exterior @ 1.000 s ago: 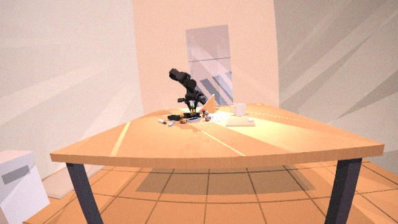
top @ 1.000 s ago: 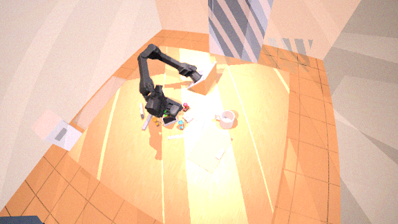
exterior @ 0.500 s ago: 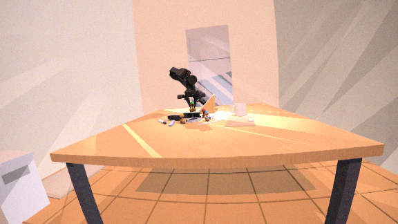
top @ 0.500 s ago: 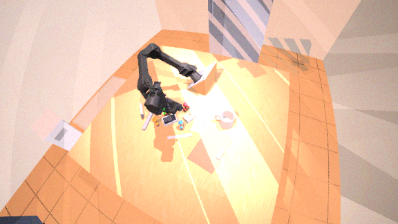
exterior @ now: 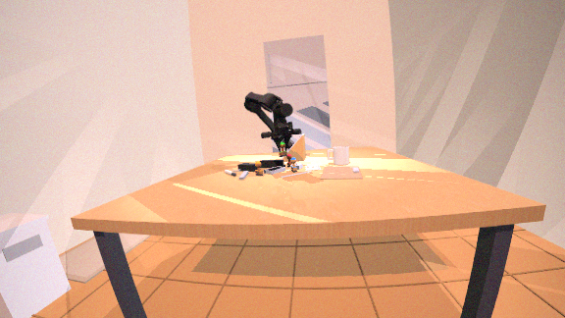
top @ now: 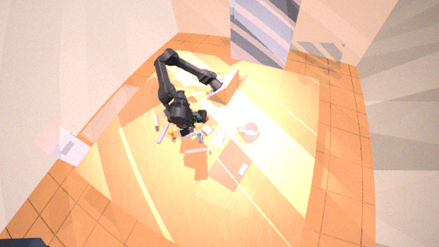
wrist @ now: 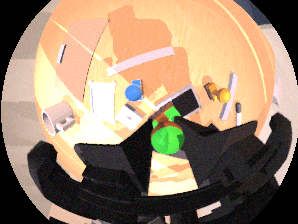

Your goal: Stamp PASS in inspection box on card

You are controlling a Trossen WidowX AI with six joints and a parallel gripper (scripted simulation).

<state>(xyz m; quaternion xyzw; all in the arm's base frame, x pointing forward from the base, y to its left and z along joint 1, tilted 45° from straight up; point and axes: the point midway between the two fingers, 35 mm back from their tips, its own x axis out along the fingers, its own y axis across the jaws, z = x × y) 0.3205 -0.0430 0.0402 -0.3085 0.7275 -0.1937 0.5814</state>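
Observation:
My gripper (top: 193,121) (exterior: 282,149) (wrist: 163,120) is shut on the green-knobbed stamp (exterior: 282,145) (wrist: 168,140) and holds it above the table, close to the ink pad. The stamp shows its green knob in the wrist view; its lettering cannot be read. The dark ink pad (top: 187,133) (wrist: 186,102) lies open in a pale case, partly hidden by the stamp in the wrist view. The white card (top: 219,138) (wrist: 103,102) lies flat on the other side of the blue-knobbed stamp; no print can be made out on it.
The blue-knobbed stamp (top: 199,136) (wrist: 133,93) and a small white block (top: 206,129) (wrist: 130,116) stand between pad and card. A yellow-knobbed stamp (top: 171,131) (wrist: 224,95), a mug (top: 250,133) (exterior: 340,155) (wrist: 57,118), a brown board (top: 226,165) and a pale strip (wrist: 142,61) are around.

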